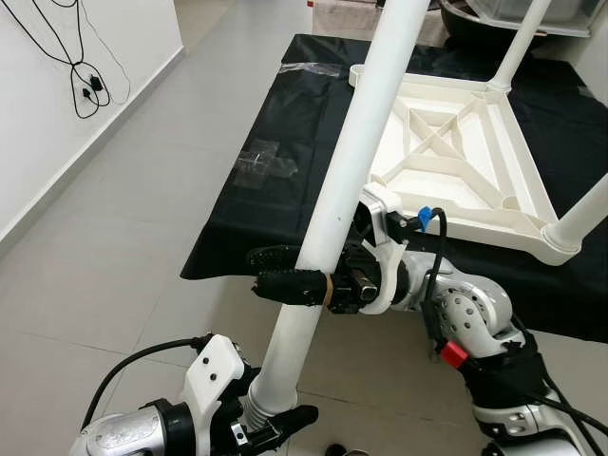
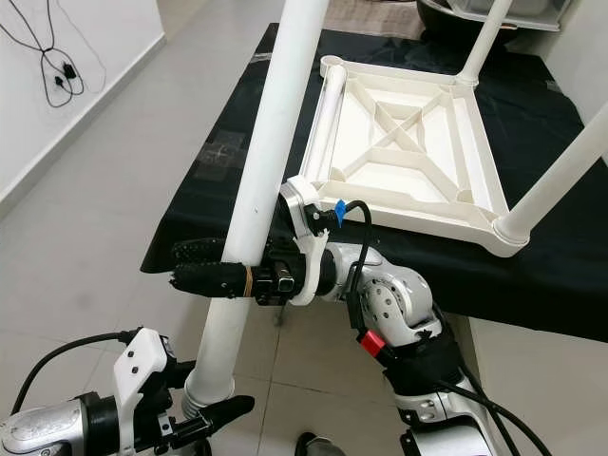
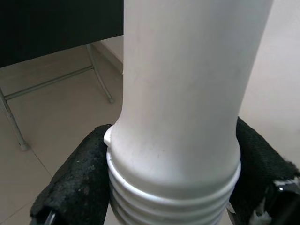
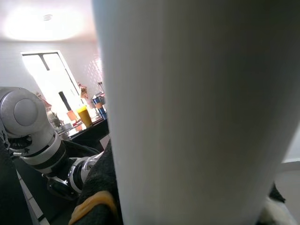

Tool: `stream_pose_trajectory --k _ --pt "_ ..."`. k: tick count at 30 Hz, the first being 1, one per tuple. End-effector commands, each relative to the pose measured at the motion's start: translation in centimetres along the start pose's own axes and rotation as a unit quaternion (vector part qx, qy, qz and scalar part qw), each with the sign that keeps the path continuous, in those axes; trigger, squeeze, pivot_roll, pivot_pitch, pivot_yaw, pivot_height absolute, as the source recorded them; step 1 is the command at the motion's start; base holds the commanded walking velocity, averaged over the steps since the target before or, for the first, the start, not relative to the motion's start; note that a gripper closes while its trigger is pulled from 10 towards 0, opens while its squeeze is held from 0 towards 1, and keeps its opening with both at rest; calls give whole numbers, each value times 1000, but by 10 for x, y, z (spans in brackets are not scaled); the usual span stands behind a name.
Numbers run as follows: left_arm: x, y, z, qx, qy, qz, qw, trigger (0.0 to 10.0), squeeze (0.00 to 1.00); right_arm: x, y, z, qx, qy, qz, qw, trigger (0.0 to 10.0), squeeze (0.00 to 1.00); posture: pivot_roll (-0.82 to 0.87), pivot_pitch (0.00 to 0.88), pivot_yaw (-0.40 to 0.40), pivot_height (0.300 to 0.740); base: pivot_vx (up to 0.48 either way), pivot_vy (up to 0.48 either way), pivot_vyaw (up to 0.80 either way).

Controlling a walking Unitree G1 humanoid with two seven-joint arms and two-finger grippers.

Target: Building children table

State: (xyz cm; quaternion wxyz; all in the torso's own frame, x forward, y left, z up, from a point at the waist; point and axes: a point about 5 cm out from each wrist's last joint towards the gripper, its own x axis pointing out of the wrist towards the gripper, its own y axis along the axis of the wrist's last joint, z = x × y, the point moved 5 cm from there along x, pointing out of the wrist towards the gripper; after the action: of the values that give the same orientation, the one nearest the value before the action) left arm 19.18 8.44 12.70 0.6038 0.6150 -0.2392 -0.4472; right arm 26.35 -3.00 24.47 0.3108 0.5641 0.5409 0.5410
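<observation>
Black mat; upturned tabletop (image 1: 446, 152) awaits. Both grippers, left (image 1: 271, 425) and right (image 1: 285, 274), clenched on loose leg (image 1: 332, 209); next, thread into corner socket.

A low table draped in a black cloth (image 1: 285, 152) stands on a floor of pale grey tiles (image 1: 123, 237). On the cloth lies a white plastic tabletop (image 1: 456, 161), upside down — its cross-braced underside faces up, with white legs (image 1: 518, 43) rising from its far and right corners. A crumpled piece of clear plastic wrap (image 1: 261, 161) lies on the cloth near its left edge.
</observation>
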Motion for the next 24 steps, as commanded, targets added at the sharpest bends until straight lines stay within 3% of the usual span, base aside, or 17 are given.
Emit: stream_pose_trajectory --k 1,9,10,15,18,19,20,21,23,24 --pt "-1 -5 0 -7 0 -9 1000 10000 0 7 1 -8 -1 24 -1 1000 0 0 114 178 -25 740 0 0 0" --pt "1 -10 -2 -10 5 -27 1000 10000 0 7 1 -8 4 24 2 1000 0 0 113 178 -25 740 0 0 0" --pt "2 -10 -1 -12 5 -27 1000 10000 1000 7 1 -8 3 23 1 1000 0 0 112 178 -24 740 0 0 0" --pt "2 -9 -2 -12 8 -21 1000 10000 1000 6 2 -6 0 18 0 1000 0 0 115 176 -26 740 0 0 0" --pt "0 -8 -23 23 73 -17 997 10000 1000 -6 10 13 -28 -35 0 999 0 0 118 174 -30 740 0 0 0" --pt "-2 -8 -27 31 87 -18 996 10000 278 -10 13 19 -38 -55 2 998 0 0 118 172 -28 740 0 0 0" --pt "-2 -8 -30 34 93 -19 995 10000 278 -13 15 23 -43 -67 4 997 0 0 118 172 -28 740 0 0 0" --pt "-4 -8 -34 31 106 -15 994 10000 0 -18 19 29 -53 -91 6 994 0 0 115 169 -29 740 0 0 0" --pt "-5 -8 -36 29 116 -12 993 10000 0 -21 21 34 -60 -107 8 992 0 0 115 169 -29 740 0 0 0" --pt "-7 -8 -42 33 137 -11 990 10000 0 -30 28 46 -77 -153 17 985 0 0 115 168 -30 740 0 0 0"
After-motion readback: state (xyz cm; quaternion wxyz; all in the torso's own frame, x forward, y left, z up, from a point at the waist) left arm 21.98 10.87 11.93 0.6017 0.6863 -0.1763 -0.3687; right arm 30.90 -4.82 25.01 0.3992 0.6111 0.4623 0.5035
